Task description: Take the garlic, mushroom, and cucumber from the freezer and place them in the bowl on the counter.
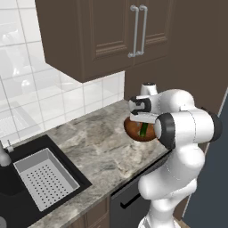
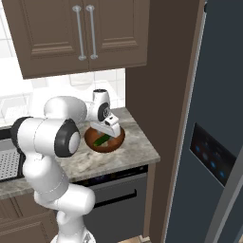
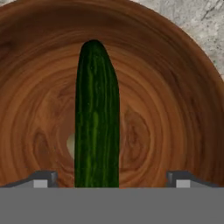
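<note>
The gripper [image 3: 112, 178] hangs directly over the bowl [image 3: 183, 100] with its jaws spread wide; the two dark fingertips [image 3: 43, 178] stand well apart on either side of the cucumber [image 3: 96, 118] with bowl wood showing between each tip and the green skin, so the claw is released and holds nothing. The cucumber lies inside the bowl, its rounded end pointing toward the far wall of the wood; in the right base view it shows as a green sliver [image 2: 101, 140] under the hand [image 2: 105, 122], and the left base view gives the same green streak [image 1: 143, 129] in the brown bowl [image 1: 136, 131]. The bowl sits on the counter [image 1: 95, 147] near its right end, well apart from the sink basket [image 1: 46, 178] at the left, and close to the freezer [image 2: 216, 133], whose slate-blue door fills the right of the scene.

By my judgement the cucumber's leg of the job is done. A pale spot beside the cucumber at the bowl's bottom may be another item or only the wood's grain; the view is too tight to say. Garlic and mushroom cannot be confirmed in the bowl, so they may be left to fetch from the freezer.
</note>
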Robot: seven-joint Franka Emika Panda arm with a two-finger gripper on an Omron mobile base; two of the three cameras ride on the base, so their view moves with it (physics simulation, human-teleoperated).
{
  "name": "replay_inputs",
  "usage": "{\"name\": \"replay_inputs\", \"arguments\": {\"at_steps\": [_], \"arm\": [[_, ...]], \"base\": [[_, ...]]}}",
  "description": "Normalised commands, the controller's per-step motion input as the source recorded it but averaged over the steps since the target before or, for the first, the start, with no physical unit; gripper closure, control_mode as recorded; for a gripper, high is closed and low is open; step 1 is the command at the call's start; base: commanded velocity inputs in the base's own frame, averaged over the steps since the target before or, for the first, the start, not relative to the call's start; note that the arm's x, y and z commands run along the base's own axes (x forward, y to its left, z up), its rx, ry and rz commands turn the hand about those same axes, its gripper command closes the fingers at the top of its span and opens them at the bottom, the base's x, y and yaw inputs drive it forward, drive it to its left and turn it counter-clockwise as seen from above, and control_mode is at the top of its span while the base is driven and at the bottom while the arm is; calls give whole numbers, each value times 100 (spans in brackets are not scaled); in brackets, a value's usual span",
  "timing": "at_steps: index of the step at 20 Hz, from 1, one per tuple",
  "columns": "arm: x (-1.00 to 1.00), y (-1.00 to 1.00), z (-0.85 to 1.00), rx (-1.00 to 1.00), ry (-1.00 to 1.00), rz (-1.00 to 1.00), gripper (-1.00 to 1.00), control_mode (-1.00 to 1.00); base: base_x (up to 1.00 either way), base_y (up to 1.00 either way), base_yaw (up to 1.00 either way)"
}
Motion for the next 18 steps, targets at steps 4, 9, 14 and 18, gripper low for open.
{"name": "replay_inputs", "arguments": {"at_steps": [4, 9, 14, 18], "arm": [[-47, 0, 23, 0, -13, 0, -100, -100], [-47, 0, 38, 0, -15, 0, -100, -100], [-54, 0, 53, 0, -7, 0, -100, -100], [-52, 0, 66, 0, -1, 1, -100, -100]], "base": [[0, 0, 0], [0, 0, 0], [0, 0, 0], [0, 0, 0]]}}
